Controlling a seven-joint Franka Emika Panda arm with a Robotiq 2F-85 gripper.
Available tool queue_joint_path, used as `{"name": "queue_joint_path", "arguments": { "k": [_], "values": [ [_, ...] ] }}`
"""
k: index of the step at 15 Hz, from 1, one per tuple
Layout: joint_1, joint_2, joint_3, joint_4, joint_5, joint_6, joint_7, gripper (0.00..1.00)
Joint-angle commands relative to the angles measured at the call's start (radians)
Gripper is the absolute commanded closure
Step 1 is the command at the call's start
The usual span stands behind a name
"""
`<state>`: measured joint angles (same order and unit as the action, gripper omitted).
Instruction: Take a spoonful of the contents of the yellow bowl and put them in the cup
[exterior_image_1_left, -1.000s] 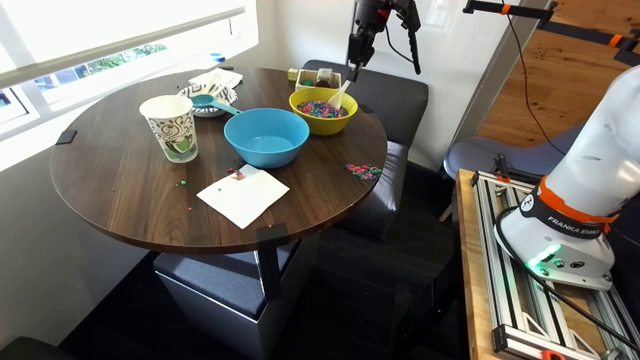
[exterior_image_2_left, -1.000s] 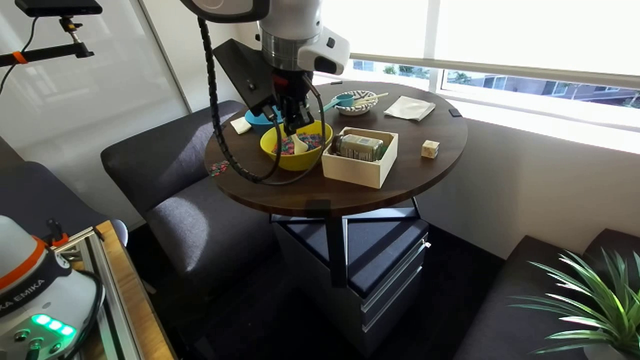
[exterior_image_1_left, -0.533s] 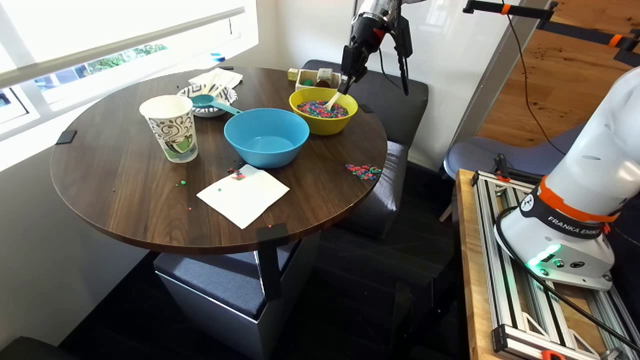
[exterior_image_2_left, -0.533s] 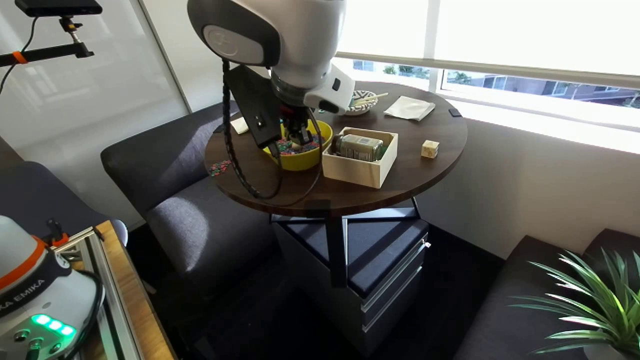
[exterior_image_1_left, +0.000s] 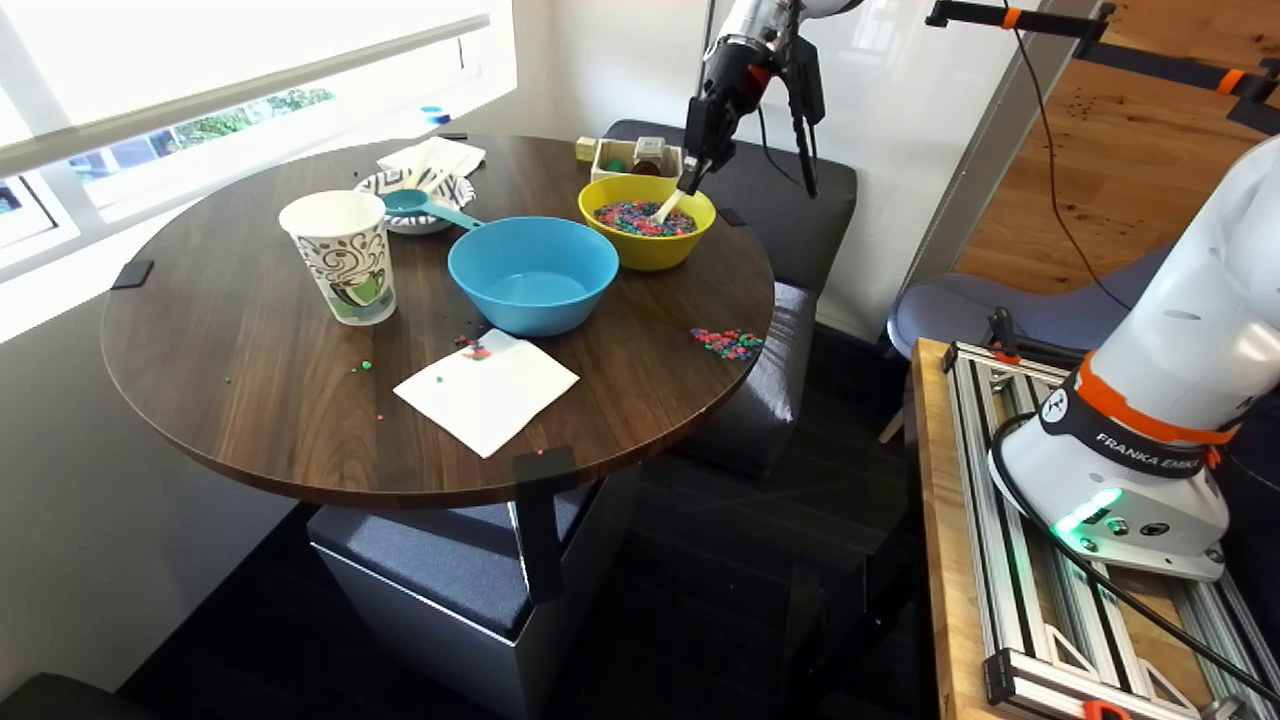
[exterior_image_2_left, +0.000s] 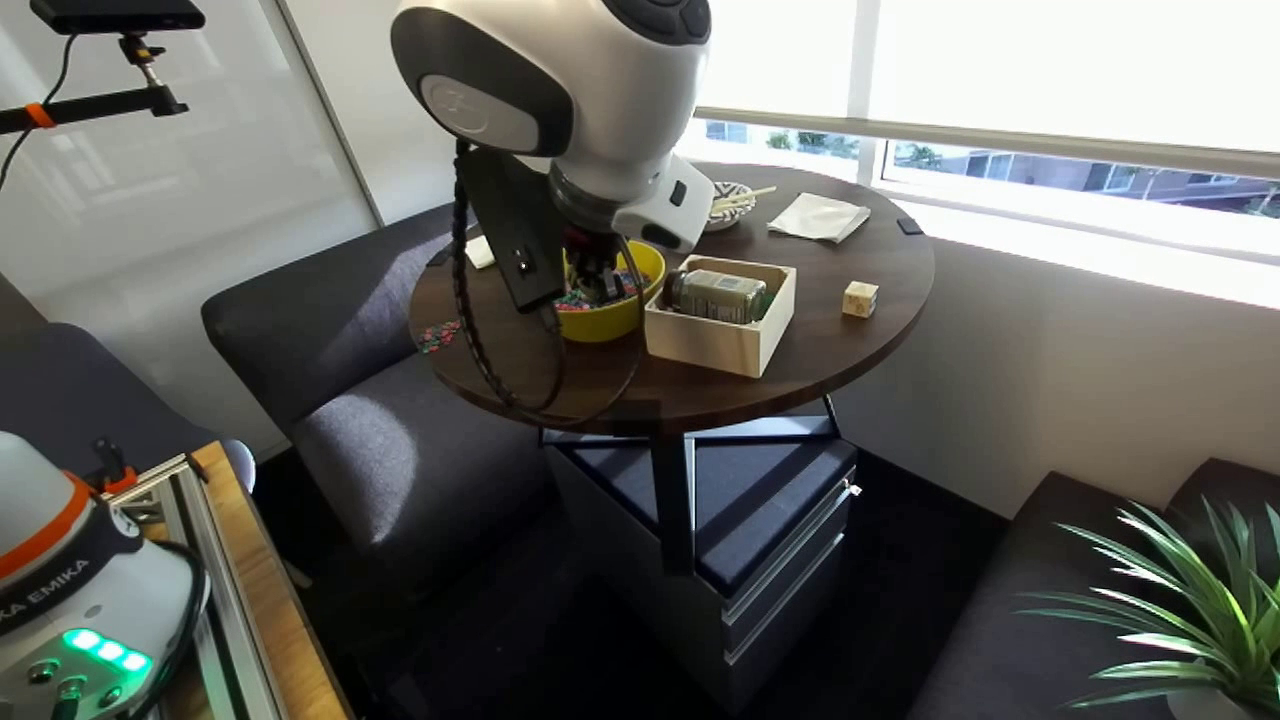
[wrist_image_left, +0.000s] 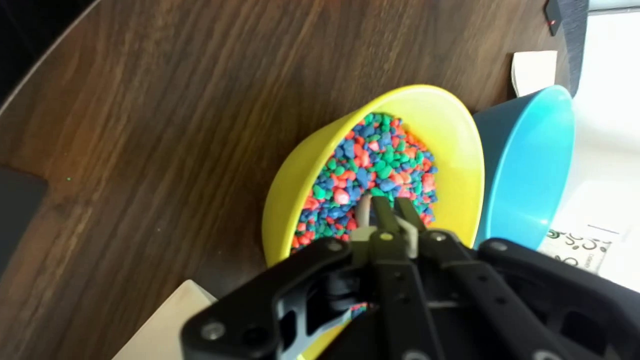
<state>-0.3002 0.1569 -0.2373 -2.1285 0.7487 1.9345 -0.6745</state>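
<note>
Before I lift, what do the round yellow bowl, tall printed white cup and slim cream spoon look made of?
Round yellow bowl: probably plastic, smooth, glossy; soft sheen inside.
Tall printed white cup: likely paper, fairly matte; tapered wall, swirl print.
Slim cream spoon: plastic or pale wood, seemingly matte; only a short pale stretch shows.

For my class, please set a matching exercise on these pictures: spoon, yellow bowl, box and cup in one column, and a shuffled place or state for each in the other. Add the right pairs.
Column one
1. spoon
2. yellow bowl
3. box
4. cup

Column two
A. printed with swirls
B. held by the gripper
C. stands beside the yellow bowl
D. holds a heap of coloured bits

Right pairs: 1-B, 2-D, 3-C, 4-A
</note>
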Motion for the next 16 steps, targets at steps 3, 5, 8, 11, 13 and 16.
{"name": "queue_joint_path", "arguments": {
  "k": [3, 5, 8, 11, 13, 16],
  "values": [
    [-0.02, 0.032, 0.005, 0.011, 0.087, -0.05, -0.08, 0.99],
    [-0.027, 0.048, 0.002, 0.01, 0.105, -0.054, -0.096, 0.99],
    [-0.043, 0.074, 0.001, 0.013, 0.149, -0.086, -0.12, 0.99],
    [-0.066, 0.097, -0.004, 0.015, 0.206, -0.135, -0.158, 0.99],
    [-0.078, 0.113, -0.01, 0.016, 0.227, -0.153, -0.176, 0.99],
    [-0.093, 0.131, -0.017, 0.021, 0.249, -0.183, -0.194, 0.99]
  ]
}}
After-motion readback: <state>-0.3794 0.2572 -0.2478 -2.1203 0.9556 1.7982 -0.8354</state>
